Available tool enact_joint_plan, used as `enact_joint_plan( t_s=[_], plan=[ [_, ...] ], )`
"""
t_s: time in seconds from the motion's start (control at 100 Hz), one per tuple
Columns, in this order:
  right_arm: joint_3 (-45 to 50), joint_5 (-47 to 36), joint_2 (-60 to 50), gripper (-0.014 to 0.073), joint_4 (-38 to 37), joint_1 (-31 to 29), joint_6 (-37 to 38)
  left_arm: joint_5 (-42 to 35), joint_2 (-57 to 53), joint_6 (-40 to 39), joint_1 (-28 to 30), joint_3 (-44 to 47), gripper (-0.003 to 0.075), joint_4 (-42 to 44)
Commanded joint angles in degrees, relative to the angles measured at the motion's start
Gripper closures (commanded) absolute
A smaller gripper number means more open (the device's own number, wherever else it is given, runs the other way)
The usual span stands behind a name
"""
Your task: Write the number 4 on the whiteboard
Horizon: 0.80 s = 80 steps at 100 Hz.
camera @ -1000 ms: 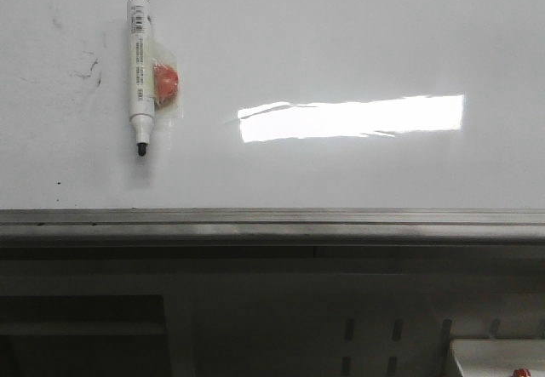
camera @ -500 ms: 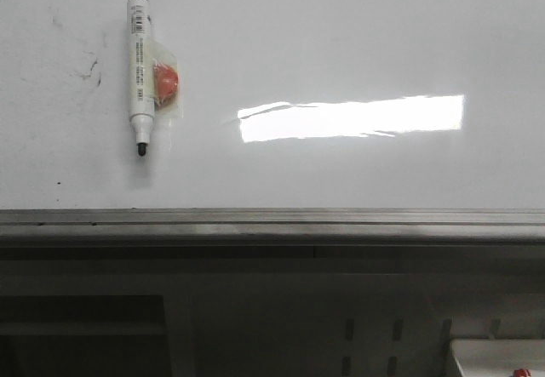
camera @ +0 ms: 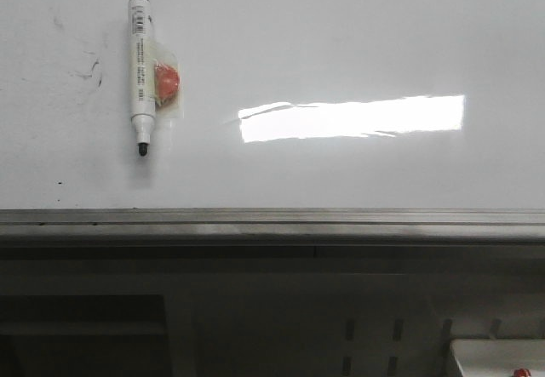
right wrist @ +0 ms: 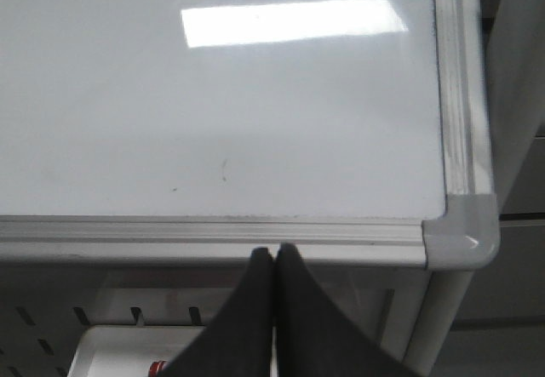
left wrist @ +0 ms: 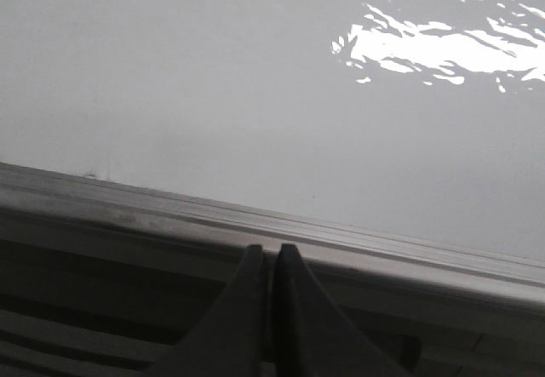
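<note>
Both pincers, left (left wrist: 265, 262) and right (right wrist: 273, 262), wait closed and empty at the near edge; marker (camera: 140, 72) lies uncapped on the whiteboard (camera: 358, 37), ready for picking

The whiteboard (camera: 341, 37) is glossy white, with a bright white rectangular glare (camera: 351, 117) right of centre and faint black smudge marks (camera: 92, 69) at the upper left of the front view. Its edge strip (camera: 272, 222) is dull grey metal. The marker (camera: 140, 71) at upper left has a white barrel with black print, a black end and a black tip; beside it sits an orange-red round piece (camera: 165, 82) under clear, yellowish tape. Below, the frame (camera: 375, 326) is grey with dark slots. Both wrist views show black tool fingers (left wrist: 255, 309), (right wrist: 271, 309). The board's corner cap (right wrist: 464, 232) is light grey.
</note>
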Motion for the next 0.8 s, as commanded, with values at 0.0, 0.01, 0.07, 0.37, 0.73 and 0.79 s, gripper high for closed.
enact_joint_plan(
  t_s=[0.0, 0.01, 0.07, 0.37, 0.73, 0.79],
  plan=[
    [1.3, -3.6, -0.9, 0.0658, -0.1, -0.3, 0.0, -3.0, -1.4, -0.4, 0.1, 2.0, 0.0741, 1.9],
    [1.3, -3.6, -0.9, 0.0658, -0.1, -0.3, 0.0, -3.0, -1.4, -0.4, 0.1, 2.0, 0.0741, 2.1],
    [1.3, -3.2, -0.9, 0.0658, -0.1, -0.3, 0.0, -3.2, -1.4, -0.4, 0.1, 2.0, 0.0741, 2.2],
    [1.3, -3.4, -0.9, 0.0658, -0.5, -0.3, 0.0, -5.2, -1.4, -0.4, 0.1, 2.0, 0.0741, 2.0],
    [1.3, -9.2, -0.8, 0.0658, -1.0, -0.3, 0.0, -15.0, -1.4, -0.4, 0.1, 1.9, 0.0741, 2.0],
    [1.3, -9.5, -0.8, 0.0658, 0.7, -0.3, 0.0, -15.4, -1.4, -0.4, 0.1, 1.5, 0.0741, 2.0]
  ],
)
